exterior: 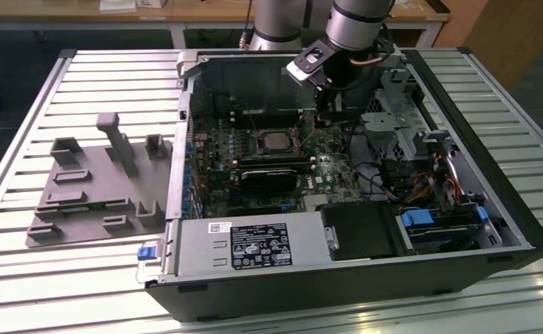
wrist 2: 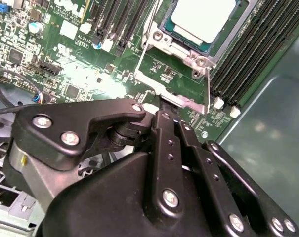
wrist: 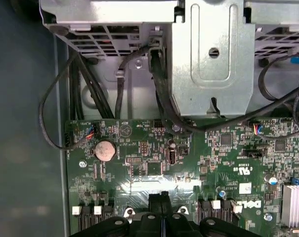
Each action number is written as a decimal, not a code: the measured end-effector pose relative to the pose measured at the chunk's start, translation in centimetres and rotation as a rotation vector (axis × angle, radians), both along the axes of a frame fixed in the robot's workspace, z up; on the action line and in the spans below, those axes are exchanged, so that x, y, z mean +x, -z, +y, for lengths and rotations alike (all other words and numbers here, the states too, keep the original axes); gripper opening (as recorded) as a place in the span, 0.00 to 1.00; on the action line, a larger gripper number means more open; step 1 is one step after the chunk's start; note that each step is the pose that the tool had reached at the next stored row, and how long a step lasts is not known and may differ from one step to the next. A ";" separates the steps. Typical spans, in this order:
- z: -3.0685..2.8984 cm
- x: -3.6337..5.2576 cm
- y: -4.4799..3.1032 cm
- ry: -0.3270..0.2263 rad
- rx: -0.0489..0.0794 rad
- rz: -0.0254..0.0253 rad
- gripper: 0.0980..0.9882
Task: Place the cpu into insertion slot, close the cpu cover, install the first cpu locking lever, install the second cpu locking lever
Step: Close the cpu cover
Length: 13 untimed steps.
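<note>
The cpu (wrist 2: 203, 17) shows its pale silver top inside the insertion slot (wrist 2: 201, 61) on the green board; in the exterior view it is the square chip (exterior: 273, 141) in the middle of the open case. The cpu cover (wrist 2: 181, 47) lies as a metal frame around the chip. Thin wire levers run along two sides of the socket (wrist 2: 143, 47) (wrist 2: 207, 86). My gripper (wrist 2: 161, 109) is shut, its black fingertips pressed together just beside the socket, at a flat metal tab (wrist 2: 181, 101). The exterior view shows the gripper (exterior: 322, 118) reaching down at the chip's right.
Long black memory slots (wrist 2: 258, 49) flank the socket. A metal drive cage (wrist: 208, 59), black cables (wrist: 80, 84) and a coin battery (wrist: 104, 150) lie past the fingertips. The power supply (exterior: 243, 247) fills the case's front left. A grey fixture (exterior: 95, 188) sits on the table at the exterior view's left.
</note>
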<state>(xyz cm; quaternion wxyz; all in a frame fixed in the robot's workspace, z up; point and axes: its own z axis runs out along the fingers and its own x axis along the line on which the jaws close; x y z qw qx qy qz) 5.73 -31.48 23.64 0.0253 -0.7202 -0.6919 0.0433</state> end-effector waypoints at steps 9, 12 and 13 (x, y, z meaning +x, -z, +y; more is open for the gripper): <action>-0.01 -2.54 -0.01 0.000 0.000 -0.0230 0.00; -0.01 -3.34 -0.01 0.000 0.000 -0.0332 0.00; -0.01 -3.57 -0.01 0.000 0.000 -0.0365 0.00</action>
